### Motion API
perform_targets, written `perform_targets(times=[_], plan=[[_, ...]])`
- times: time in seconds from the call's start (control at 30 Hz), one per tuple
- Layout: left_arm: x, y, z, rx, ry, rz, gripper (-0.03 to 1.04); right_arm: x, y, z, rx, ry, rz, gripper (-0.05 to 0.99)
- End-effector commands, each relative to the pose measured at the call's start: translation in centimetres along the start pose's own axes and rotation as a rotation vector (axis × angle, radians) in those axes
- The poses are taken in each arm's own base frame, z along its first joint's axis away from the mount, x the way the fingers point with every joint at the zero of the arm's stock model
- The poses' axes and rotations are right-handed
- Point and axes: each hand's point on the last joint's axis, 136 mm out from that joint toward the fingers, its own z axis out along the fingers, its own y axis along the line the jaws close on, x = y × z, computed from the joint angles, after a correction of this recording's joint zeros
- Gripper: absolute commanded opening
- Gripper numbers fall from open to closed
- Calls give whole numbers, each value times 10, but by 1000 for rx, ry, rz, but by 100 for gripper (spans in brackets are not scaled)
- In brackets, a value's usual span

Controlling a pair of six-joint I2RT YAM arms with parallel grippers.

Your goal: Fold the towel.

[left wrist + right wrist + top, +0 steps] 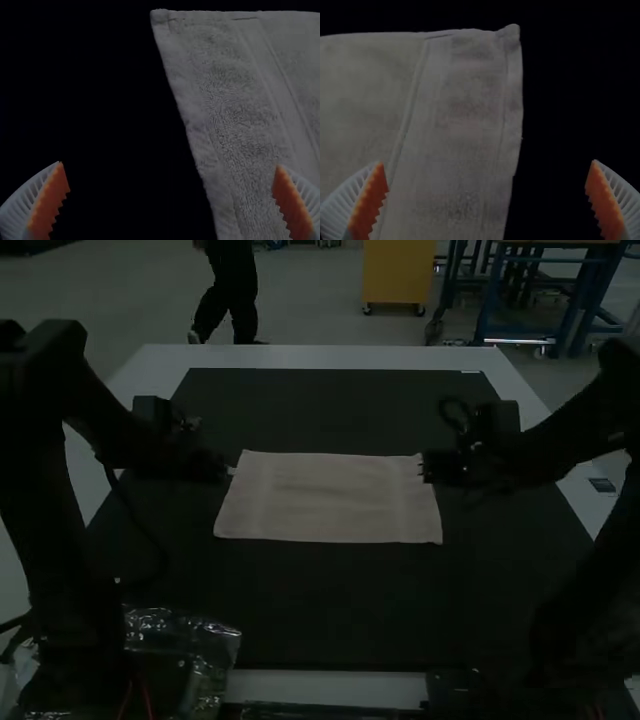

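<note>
Towel [330, 498] — pale, lying spread and nearly flat on the dark mat [320, 610], long sides running nine to three o'clock. Its far edge lies toward twelve, the near one toward six, a woven band just inside each short end. Number of layers: cannot tell.

Left gripper [231, 471] at the towel's ten o'clock, by the upper part of that short edge. Fingers [47, 205] set wide, nothing between the pads gripped; the towel's edge runs through the gap, one finger over cloth, the other over mat. Right gripper [424, 469] at two o'clock, beside the opposite short edge. Fingers [607, 200] likewise wide and holding nothing — hem passing between them. Contact with cloth: cannot tell on either side.

Surroundings: pale table [320, 357] bordering the mat; clear plastic bag [180, 628] at the mat's seven o'clock, near the left arm's base.
</note>
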Motion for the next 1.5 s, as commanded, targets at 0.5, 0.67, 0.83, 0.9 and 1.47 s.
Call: perform_targets(times=[0.5,0.67,0.83,0.9,1.47], plan=[[-30,1,44,35,-31,53,96,-19,2,59,-30,-19,1,91],[-32,-5,50,46,-30,65,96,-19,1,70,-31,-18,2,91],[-26,-5,57,47,-14,64,96,-15,0,84,-30,-3,3,91],[-23,-5,59,48,-9,62,96,-13,-1,88,-30,4,5,91],[-19,-4,67,36,-8,107,3,3,-3,100,-59,46,-8,-3]])
